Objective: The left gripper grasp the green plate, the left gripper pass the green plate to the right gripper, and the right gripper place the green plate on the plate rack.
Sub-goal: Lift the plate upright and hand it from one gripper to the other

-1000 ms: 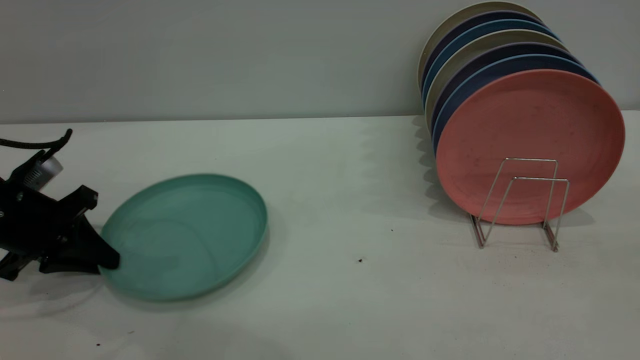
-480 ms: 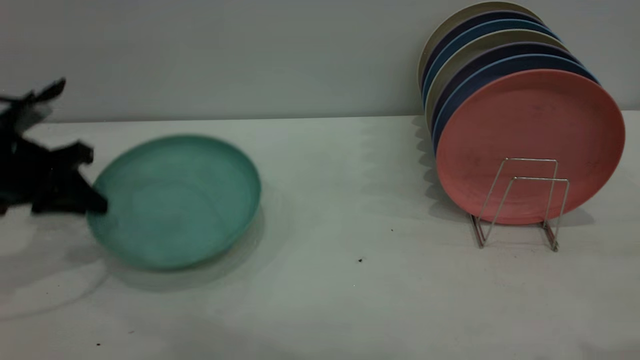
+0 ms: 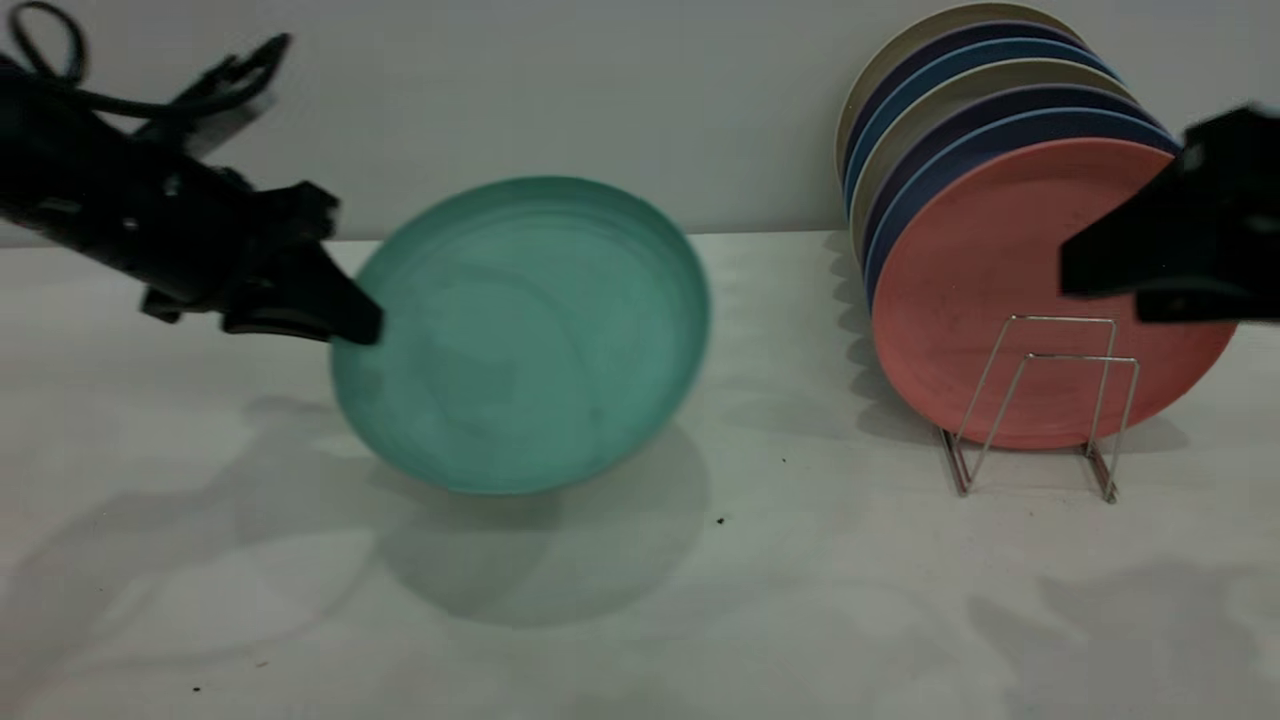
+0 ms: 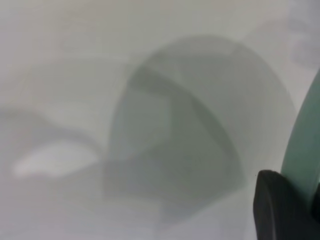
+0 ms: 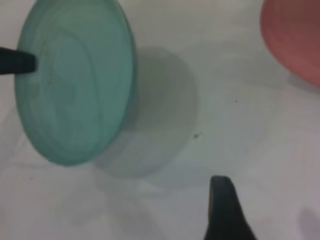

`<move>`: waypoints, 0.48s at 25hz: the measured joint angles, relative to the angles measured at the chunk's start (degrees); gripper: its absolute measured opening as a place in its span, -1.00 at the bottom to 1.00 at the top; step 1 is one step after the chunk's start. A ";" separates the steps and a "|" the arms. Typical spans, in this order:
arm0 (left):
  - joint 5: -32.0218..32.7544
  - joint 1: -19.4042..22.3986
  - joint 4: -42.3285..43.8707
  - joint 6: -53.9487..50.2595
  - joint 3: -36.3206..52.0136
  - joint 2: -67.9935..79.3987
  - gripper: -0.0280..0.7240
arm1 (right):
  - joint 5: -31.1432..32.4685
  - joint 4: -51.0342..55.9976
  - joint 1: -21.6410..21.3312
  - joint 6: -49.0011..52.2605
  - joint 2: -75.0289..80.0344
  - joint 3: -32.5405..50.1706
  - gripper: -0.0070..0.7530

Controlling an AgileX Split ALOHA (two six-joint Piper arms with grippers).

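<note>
Green plate (image 3: pixel 530 330) hangs tilted, rim pinched by left gripper (image 3: pixel 345 320).

No text, label, brand, number or sign can be read on anything in these views
</note>
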 joint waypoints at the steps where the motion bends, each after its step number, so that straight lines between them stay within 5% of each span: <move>1: 0.00 -1.16 0.25 -0.45 0.00 0.00 -0.89 | 1.84 0.79 0.00 -1.10 1.99 -0.47 0.28; 12: 0.02 -11.46 0.45 -1.37 0.00 0.00 -0.89 | 11.03 1.71 0.00 -2.41 17.77 -6.16 0.28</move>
